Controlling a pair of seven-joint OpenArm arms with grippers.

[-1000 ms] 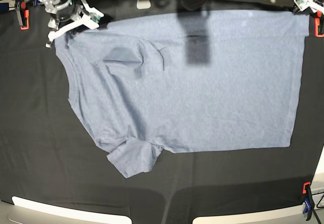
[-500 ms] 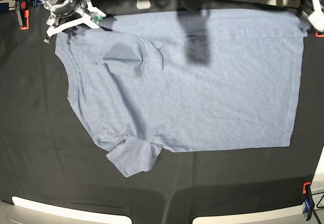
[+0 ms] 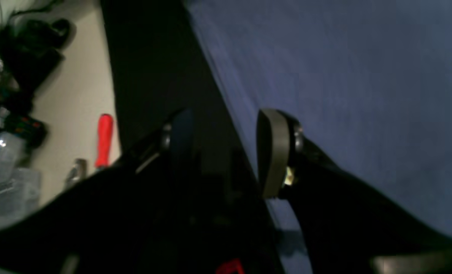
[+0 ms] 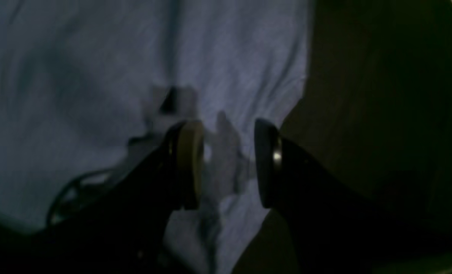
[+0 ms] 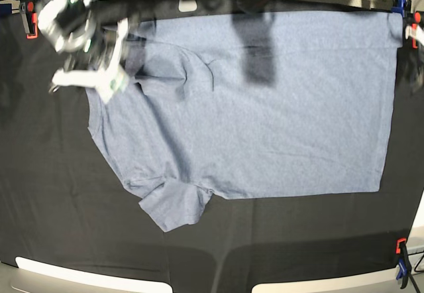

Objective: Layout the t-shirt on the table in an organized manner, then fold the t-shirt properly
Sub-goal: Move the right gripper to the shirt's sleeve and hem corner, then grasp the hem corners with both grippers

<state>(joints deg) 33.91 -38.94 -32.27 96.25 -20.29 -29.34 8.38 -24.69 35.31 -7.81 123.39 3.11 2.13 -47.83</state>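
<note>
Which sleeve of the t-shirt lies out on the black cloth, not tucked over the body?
The near sleeve, at the lower edge of the t-shirt in the base view; the far sleeve is folded over the body.

An orange clamp [image 5: 30, 22] is seen at the far left corner, and an orange-and-blue clamp [image 5: 401, 261] at the near right edge. A red handle [image 3: 104, 140] is seen on pale flooring [image 3: 81, 91], beside blurred clear plastic containers [image 3: 5, 179]

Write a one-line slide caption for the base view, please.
T-shirt with its far side folded over on the black table; right gripper open above the collar side.
</note>
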